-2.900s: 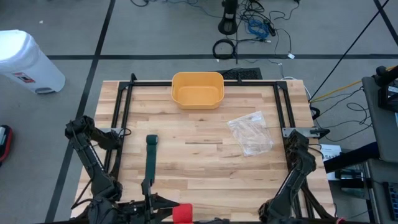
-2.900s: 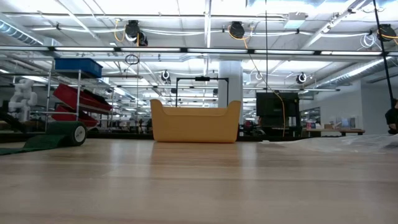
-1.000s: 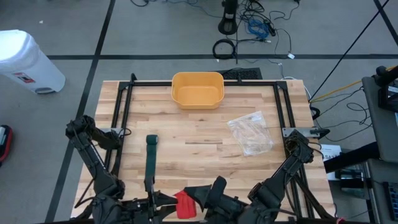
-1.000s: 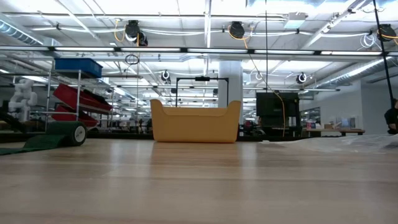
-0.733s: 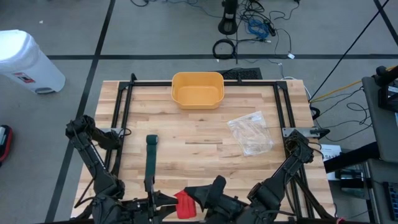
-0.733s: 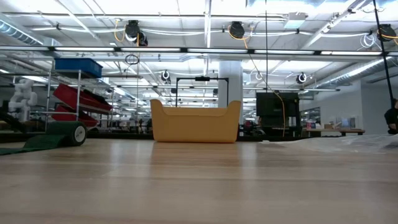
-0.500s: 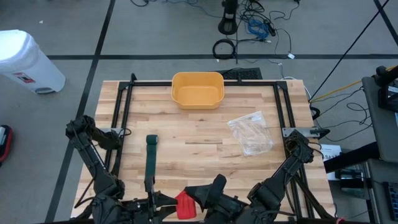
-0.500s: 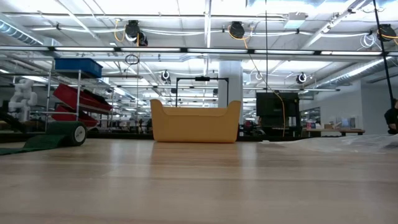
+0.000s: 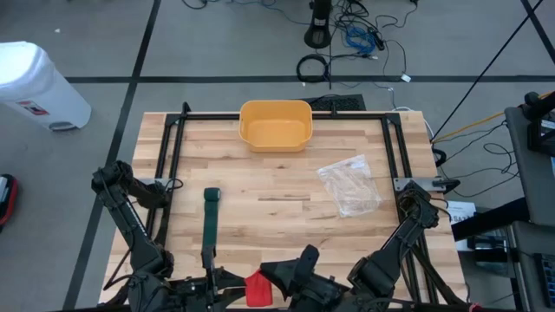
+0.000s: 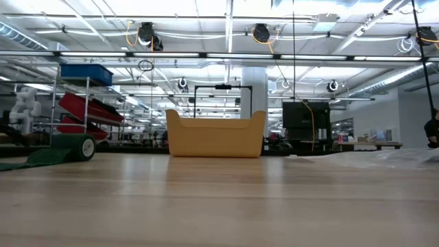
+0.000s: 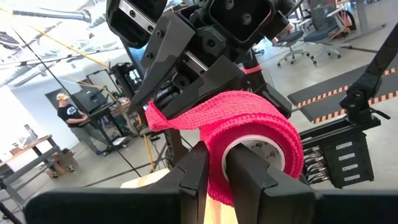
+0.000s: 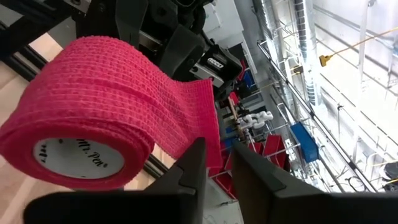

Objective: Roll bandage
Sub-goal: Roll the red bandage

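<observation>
Left gripper (image 11: 216, 171), at the near edge of the table (image 9: 286, 221) a little left of centre, is closed narrowly on the wall of the red bandage roll (image 12: 87, 118) and holds it clear of the wood. One finger appears to sit in the roll's core, though I cannot be sure. My right gripper (image 12: 214, 163) faces it from just beside, on the right. The roll's loose tail (image 12: 193, 118) runs across to that gripper, but I cannot tell whether the gripper is clamped on the tail or merely touching it.

Risks, as I judge them:
- If the right gripper has no hold, the tail goes slack and the next wrap lies loose or crooked.
- If it pulls too hard against my left grip, the soft wall may slip out and the roll drop off the near edge.
- The two grippers are very close and could collide while turning.

Count:
- one red bandage roll
- one green bandage (image 9: 209, 230), lying partly unrolled on the left of the table
- one yellow bin (image 9: 275, 104) at the far edge
- one clear plastic bag (image 9: 349, 185) to the right
</observation>
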Tool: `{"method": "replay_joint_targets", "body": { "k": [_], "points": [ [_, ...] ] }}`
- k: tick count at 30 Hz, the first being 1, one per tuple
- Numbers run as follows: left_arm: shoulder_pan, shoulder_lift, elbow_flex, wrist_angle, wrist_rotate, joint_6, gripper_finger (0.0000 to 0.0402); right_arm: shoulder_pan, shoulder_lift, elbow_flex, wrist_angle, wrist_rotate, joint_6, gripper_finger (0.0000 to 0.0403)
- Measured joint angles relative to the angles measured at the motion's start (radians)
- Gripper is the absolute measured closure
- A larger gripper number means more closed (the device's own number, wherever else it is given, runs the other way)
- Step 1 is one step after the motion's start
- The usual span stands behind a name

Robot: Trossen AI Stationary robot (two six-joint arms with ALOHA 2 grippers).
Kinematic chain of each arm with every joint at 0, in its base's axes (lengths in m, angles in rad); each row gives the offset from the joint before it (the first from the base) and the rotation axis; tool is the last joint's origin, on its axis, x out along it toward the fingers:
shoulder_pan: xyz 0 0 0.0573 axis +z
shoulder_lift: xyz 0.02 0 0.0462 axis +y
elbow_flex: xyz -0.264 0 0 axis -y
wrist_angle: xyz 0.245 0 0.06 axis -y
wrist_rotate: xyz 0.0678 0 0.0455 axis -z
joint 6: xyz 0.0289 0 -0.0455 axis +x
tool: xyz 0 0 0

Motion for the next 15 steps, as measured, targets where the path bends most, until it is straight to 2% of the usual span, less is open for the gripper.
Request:
{"method": "replay_joint_targets", "body": {
  "k": [7, 15],
  "points": [
    [0.0, 0.0, 0.0, -0.001, 0.062, 0.0, 0.0344, 0.001, 0.0, 0.0, -0.008, 0.061, -0.017, 0.0322],
    [-0.008, 0.0, 0.0, -0.002, 0.064, 0.001, 0.0344, 0.025, 0.0, -0.001, -0.008, 0.19, -0.067, 0.0316]
  ]
}}
